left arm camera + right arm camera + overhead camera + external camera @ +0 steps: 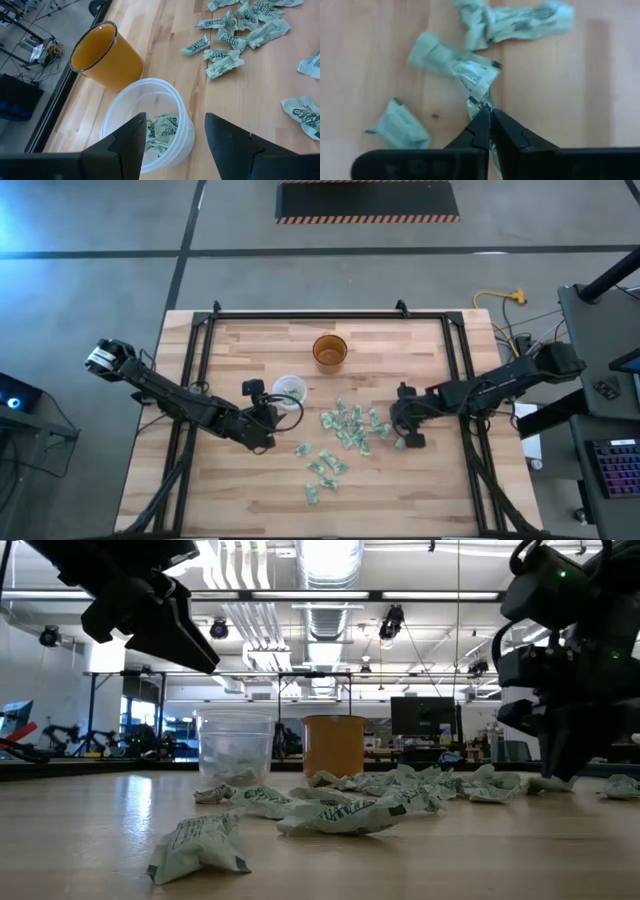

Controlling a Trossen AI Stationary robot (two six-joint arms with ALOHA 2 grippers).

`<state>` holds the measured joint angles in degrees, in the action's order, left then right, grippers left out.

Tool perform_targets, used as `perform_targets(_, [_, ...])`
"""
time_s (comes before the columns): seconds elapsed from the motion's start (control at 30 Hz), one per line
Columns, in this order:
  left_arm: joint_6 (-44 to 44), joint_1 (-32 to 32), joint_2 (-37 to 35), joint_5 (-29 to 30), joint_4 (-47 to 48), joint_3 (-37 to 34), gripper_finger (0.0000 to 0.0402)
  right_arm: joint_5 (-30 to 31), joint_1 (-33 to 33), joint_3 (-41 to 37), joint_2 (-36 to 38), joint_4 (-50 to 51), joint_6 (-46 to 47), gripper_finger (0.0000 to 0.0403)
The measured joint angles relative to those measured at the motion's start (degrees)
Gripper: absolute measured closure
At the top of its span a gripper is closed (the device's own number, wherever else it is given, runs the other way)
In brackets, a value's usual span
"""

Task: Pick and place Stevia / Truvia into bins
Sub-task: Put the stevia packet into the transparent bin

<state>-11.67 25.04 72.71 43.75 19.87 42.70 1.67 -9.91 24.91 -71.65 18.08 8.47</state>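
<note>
Right gripper (491,120), low over the wooden counter (250,490), is clenched on a pale green-and-white paper sachet (481,102) at the scattered pile's edge (350,428). Left gripper (175,135), fingers spread and empty, hovers above the translucent whitish plastic cup (120,105) holding several sachets; beside it stands the amber-brown round cup (107,55), its contents unclear.

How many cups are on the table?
2. The clear plastic cup stands beside the open left gripper, with sachets already inside it. The amber cup stands farther back, near the table's middle. No other cup shows.
</note>
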Motion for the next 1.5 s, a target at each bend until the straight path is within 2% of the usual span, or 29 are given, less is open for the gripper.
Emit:
perform_targets(0.23, [0.01,0.0,0.0,-0.02,0.08,0.0,0.0216,5.64,0.04,5.73,1.9,3.71,-5.09,0.0394])
perform_targets(0.37, [0.04,0.0,0.0,0.0,0.09,0.0,0.0216,11.45,0.02,10.1,2.15,2.22,-11.77,0.0394])
perform_targets(0.5, [0.05,0.0,0.0,0.0,0.14,-0.02,0.0216,16.45,0.07,13.02,2.07,-9.95,-21.53,0.0394])
perform_targets(0.63, [0.07,0.0,0.0,-0.01,0.26,-0.02,0.0216,16.55,0.21,13.88,2.07,-26.34,-29.48,0.0394])
perform_targets(0.8, [0.09,0.0,0.0,0.0,1.23,-0.02,0.0216,16.3,1.13,14.07,0.57,-42.12,-33.26,0.0394])
perform_targets(0.93, [0.02,0.08,-0.12,-0.02,3.52,-0.05,0.0217,12.76,4.08,14.11,-4.9,-50.7,-34.19,0.0394])
perform_targets(1.13, [-0.02,0.48,-0.65,-0.04,3.88,-0.07,0.0217,8.05,10.03,18.6,-16.8,-55.36,-33.04,0.0394])
perform_targets(1.4, [-0.62,2.02,-0.74,-0.04,5.22,-0.04,0.0217,-7.54,16.67,30.1,-31.75,-57.03,-26.49,0.0394])
perform_targets(1.5, [-1.52,2.69,-0.87,-0.09,5.5,-0.07,0.0217,-10.88,17.7,34.49,-36.12,-55.74,-24.7,0.0394])
